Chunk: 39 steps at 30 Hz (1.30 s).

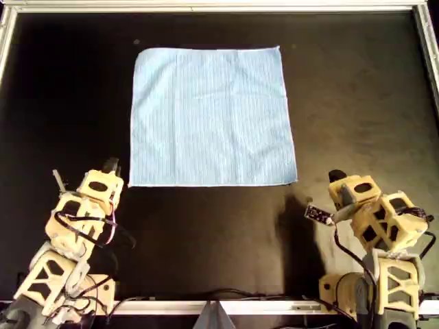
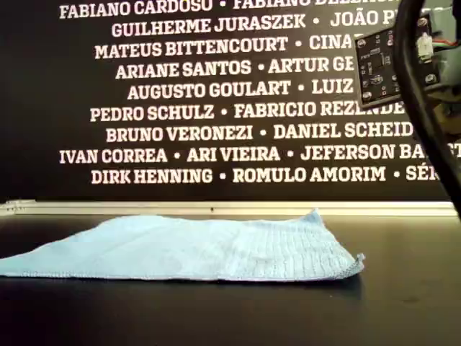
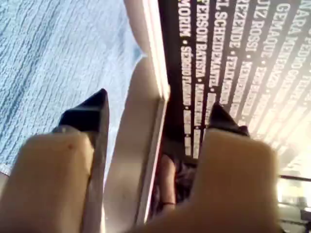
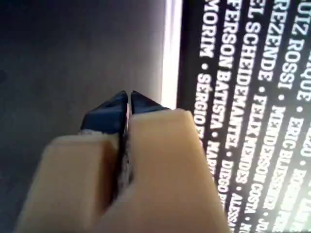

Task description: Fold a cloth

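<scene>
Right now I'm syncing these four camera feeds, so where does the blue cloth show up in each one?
Overhead view: the cloth lies flat and unfolded, upper centre of the black table.
Exterior view: low across the left and middle, its near corner at the right.
First wrist view: the cloth fills the upper left, beyond open jaws.
Second wrist view: not in it.
Shared landmark: the pale metal rail along the table's far edge.

One cloth (image 1: 212,116) lies on the tabletop (image 1: 357,103) — the only fabric there. Two arms stand near the cloth's closer edge in the overhead view — my first gripper (image 3: 155,114) and my second gripper (image 4: 129,99).
</scene>
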Each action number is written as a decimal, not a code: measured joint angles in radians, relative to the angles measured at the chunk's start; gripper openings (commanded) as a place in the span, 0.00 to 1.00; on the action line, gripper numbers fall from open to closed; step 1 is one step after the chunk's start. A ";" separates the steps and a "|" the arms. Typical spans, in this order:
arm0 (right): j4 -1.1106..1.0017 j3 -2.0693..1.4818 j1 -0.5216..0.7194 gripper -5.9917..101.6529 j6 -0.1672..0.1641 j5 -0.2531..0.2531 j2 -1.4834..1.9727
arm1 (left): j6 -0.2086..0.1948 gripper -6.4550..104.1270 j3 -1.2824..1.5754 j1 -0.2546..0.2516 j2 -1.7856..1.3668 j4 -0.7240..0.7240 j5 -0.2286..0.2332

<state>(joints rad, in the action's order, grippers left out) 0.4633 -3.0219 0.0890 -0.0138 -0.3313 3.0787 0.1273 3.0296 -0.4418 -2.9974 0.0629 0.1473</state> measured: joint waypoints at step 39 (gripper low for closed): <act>0.000 0.000 -0.017 0.08 0.008 -0.003 0.000 | 0.002 0.72 0.000 0.000 0.000 0.000 -0.008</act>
<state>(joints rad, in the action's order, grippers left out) 0.4633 -3.0219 0.0721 -0.0061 -0.3344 3.0787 0.1289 3.0296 -0.4418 -2.9974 0.0629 0.1396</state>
